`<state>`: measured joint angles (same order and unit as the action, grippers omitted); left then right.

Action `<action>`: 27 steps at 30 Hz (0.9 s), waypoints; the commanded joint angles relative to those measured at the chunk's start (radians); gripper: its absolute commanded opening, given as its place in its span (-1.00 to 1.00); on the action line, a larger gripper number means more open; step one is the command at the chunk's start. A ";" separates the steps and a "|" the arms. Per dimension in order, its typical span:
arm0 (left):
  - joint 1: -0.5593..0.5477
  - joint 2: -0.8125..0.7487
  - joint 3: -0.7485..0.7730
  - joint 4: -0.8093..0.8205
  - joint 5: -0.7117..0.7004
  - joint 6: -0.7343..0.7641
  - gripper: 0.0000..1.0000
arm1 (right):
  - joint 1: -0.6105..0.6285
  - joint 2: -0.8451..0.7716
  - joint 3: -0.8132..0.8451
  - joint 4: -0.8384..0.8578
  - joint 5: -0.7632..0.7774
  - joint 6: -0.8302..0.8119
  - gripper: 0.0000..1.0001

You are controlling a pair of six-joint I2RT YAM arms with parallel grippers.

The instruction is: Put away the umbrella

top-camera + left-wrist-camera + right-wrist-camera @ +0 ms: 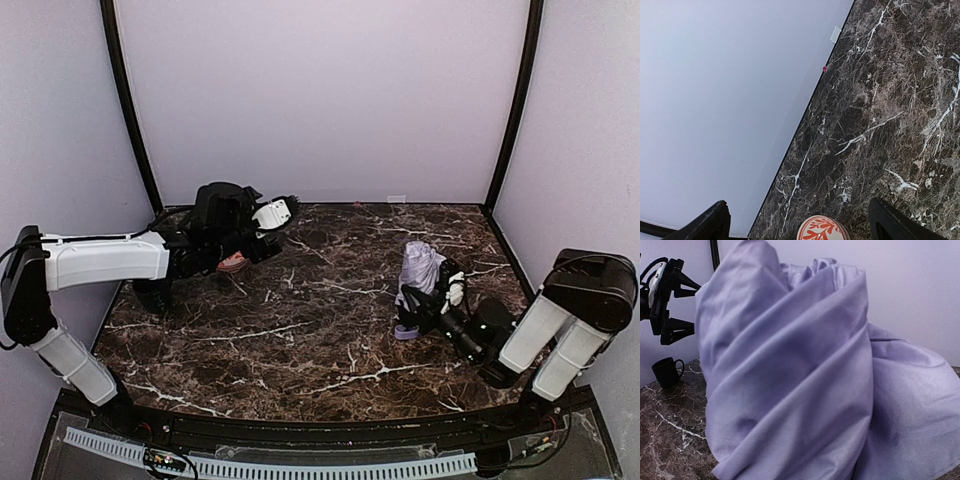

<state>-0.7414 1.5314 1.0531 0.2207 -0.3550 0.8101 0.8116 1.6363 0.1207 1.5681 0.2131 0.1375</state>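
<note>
Your right end effector (pixel 425 300) grips the bunched pale purple cloth umbrella (pixel 420 262); your left end effector (pixel 799 220) is wide open. Hold tight, tuck cloth in.

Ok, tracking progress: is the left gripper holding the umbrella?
No, the left gripper is open and empty; the right gripper holds the umbrella.

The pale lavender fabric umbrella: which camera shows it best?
The top external view: the whole pale lavender fabric umbrella shows there, bunched on the dark marble table at the right pincer. The right wrist view is mostly filled by its folds. The left wrist view shows none of it.
</note>
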 commanded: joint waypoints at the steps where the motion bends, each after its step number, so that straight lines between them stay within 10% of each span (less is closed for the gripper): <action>1: 0.002 0.006 0.037 -0.015 0.018 -0.013 0.98 | 0.023 -0.023 -0.051 -0.018 0.030 0.021 -1.00; 9: 0.002 -0.023 0.018 -0.013 0.028 -0.023 0.98 | 0.023 -0.471 0.444 -0.681 0.021 -0.297 -1.00; 19: 0.006 -0.001 0.049 -0.041 0.032 -0.057 0.98 | 0.055 -0.439 1.134 -0.836 -0.149 -0.491 -1.00; 27: 0.013 0.022 0.061 -0.058 0.062 -0.091 0.98 | 0.057 -0.406 0.771 -0.669 -0.050 -0.389 -1.00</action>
<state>-0.7364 1.5417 1.0870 0.1806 -0.3149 0.7475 0.8715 1.1759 1.1641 0.8413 0.0975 -0.3393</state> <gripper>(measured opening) 0.988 0.372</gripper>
